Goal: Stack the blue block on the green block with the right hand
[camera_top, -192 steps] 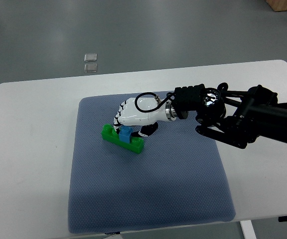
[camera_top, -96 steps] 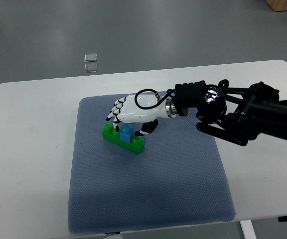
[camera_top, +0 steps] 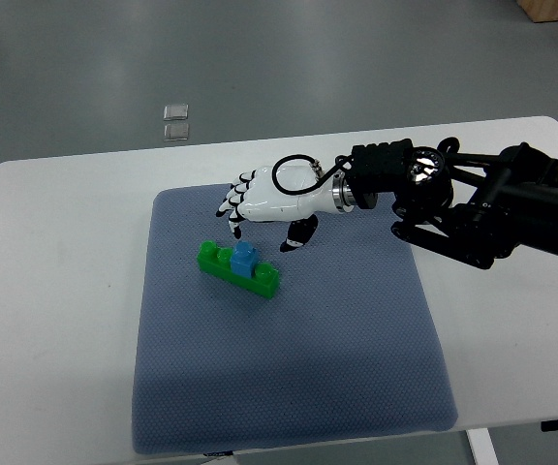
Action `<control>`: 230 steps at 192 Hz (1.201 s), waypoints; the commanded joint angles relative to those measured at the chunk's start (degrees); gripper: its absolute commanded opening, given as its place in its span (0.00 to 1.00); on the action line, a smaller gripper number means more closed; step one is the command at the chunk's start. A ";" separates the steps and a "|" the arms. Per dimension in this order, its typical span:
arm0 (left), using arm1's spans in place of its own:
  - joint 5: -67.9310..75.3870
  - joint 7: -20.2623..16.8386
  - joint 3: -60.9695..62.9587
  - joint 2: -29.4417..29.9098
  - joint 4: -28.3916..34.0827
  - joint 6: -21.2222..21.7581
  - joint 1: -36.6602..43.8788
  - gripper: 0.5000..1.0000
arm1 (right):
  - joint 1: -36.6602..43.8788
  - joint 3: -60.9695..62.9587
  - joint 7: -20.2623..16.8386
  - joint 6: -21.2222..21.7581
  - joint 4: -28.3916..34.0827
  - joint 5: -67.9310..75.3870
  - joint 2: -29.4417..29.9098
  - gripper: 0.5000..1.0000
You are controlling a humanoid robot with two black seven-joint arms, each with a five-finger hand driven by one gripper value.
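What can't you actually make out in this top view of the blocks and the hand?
- Whether the blue block is pressed fully onto the green block: the steep top view hides the seam.
- The right hand: its palm faces down, so the underside is hidden.
- The two small clear squares on the floor: too small to identify.
- The right arm: cut off by the right edge.
- The left hand: out of frame.

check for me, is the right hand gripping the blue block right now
No, the right hand hangs clear with relaxed fingers, while the blue block sits alone on the green block.
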 commanded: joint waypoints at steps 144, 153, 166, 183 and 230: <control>0.00 0.07 0.00 0.00 0.00 0.00 0.00 1.00 | -0.70 11.68 -0.47 -0.08 -2.64 33.46 -6.44 0.83; 0.00 -0.02 0.00 0.00 0.00 0.00 0.00 1.00 | -1.14 12.12 -0.56 -0.16 -3.34 39.42 -6.88 0.83; 0.00 -0.02 0.00 0.00 0.00 0.00 0.00 1.00 | -1.84 12.21 -0.56 -0.16 -4.22 46.45 -6.88 0.83; 0.00 0.07 0.00 0.00 0.00 0.00 0.00 1.00 | -2.90 12.30 -0.64 -0.25 -5.80 56.56 -6.62 0.83; 0.00 -0.02 0.00 0.00 0.00 0.00 0.00 1.00 | -6.94 13.88 -0.64 -0.43 -8.71 76.70 -5.56 0.83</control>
